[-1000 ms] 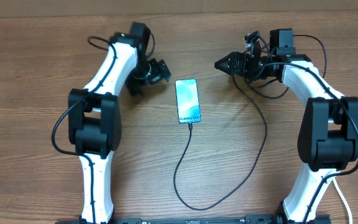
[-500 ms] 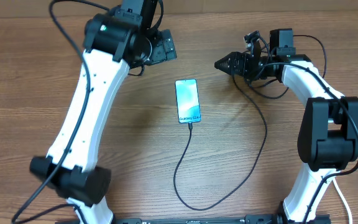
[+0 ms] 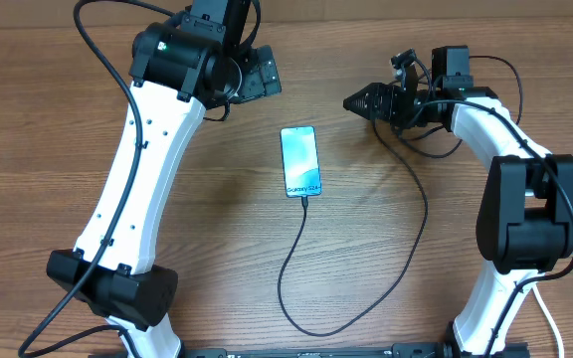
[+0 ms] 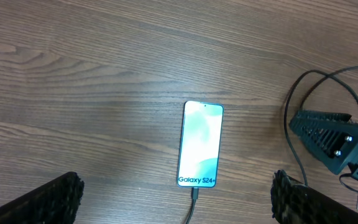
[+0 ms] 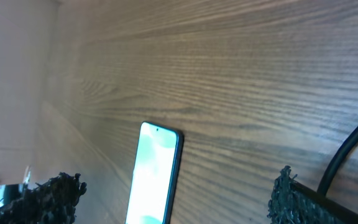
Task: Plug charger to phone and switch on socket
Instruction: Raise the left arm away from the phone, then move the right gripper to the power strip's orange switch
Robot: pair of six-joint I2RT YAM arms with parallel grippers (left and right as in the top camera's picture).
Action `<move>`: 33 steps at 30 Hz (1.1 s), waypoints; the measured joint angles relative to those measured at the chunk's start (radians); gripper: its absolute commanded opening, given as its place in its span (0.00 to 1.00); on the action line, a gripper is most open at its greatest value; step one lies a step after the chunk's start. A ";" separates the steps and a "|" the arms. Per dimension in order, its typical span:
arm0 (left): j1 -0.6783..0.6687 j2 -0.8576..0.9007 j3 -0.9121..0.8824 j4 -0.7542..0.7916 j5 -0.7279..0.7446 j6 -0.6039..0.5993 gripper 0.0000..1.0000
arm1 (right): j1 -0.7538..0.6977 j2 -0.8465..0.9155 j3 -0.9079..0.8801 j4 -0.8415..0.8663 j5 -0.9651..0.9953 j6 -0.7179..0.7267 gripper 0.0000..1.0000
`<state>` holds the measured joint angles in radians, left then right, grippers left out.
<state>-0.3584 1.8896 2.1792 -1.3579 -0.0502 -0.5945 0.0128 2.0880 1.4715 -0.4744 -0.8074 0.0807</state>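
The phone (image 3: 300, 161) lies flat in the middle of the table, its screen lit teal. The charger (image 3: 296, 298) is a thin black cable whose tip sits in the phone's bottom edge (image 4: 194, 194). It loops toward the front, then runs back up on the right to my right arm, where its far end is lost among the arm's own wires. My left gripper (image 3: 257, 75) hangs open, high above and behind the phone (image 4: 200, 144). My right gripper (image 3: 351, 101) is open, empty and low to the right of the phone (image 5: 157, 174). The socket is out of view.
A thick white cord (image 3: 548, 320) shows at the front right corner beside the right arm's base. Black wires (image 3: 421, 149) loop under the right wrist. The left arm's base (image 3: 132, 293) stands at the front left. Bare wood surrounds the phone.
The left arm has risen and swung back, carrying its open gripper from beside the phone's upper left to farther behind it. The right arm, phone and cable have not moved.
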 measured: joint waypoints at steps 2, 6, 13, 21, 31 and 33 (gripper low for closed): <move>0.000 0.000 0.000 0.000 0.000 0.000 1.00 | -0.002 0.000 0.007 -0.033 -0.011 0.001 1.00; 0.000 0.000 0.000 0.000 0.000 0.000 1.00 | -0.021 -0.003 0.076 -0.157 -0.023 -0.003 1.00; 0.000 0.000 0.000 0.000 -0.001 0.000 1.00 | -0.108 -0.110 0.240 -0.431 0.021 -0.016 1.00; 0.000 0.000 0.000 0.000 -0.004 0.000 1.00 | -0.293 -0.225 0.353 -0.494 0.037 -0.024 1.00; 0.000 0.000 0.000 0.000 -0.004 0.000 1.00 | -0.647 -0.226 0.343 -0.549 0.077 -0.026 1.00; 0.000 0.000 0.000 0.000 -0.004 0.000 1.00 | -0.689 -0.226 0.319 -0.544 0.097 -0.031 1.00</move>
<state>-0.3584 1.8896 2.1792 -1.3579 -0.0540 -0.5945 -0.6762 1.8618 1.7905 -1.0187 -0.7109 0.0498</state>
